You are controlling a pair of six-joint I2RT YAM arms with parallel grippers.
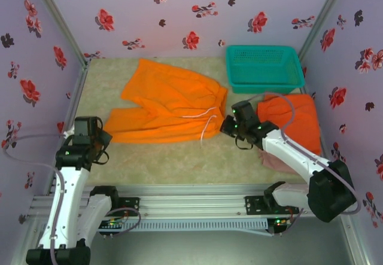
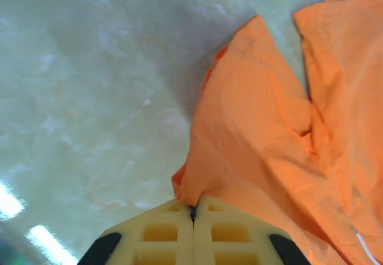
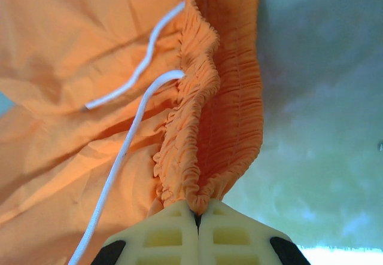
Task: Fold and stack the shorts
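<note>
Bright orange shorts [image 1: 164,103] lie spread on the table's middle, white drawstring [image 1: 205,123] trailing at their right end. My left gripper [image 1: 103,134] is shut on the corner of the near leg hem [image 2: 190,187]. At the other end, my right gripper [image 1: 227,125] is shut on the gathered elastic waistband [image 3: 206,184], and the drawstring [image 3: 128,142] hangs beside it. A second pair of orange shorts [image 1: 299,118] lies folded at the right on top of dusty pink-beige shorts [image 1: 272,162], partly hidden by my right arm.
A teal mesh basket [image 1: 263,67] stands at the back right corner. Floral walls close in the table on three sides. Bare pale tabletop [image 1: 173,160] stretches between the spread shorts and the metal rail at the near edge.
</note>
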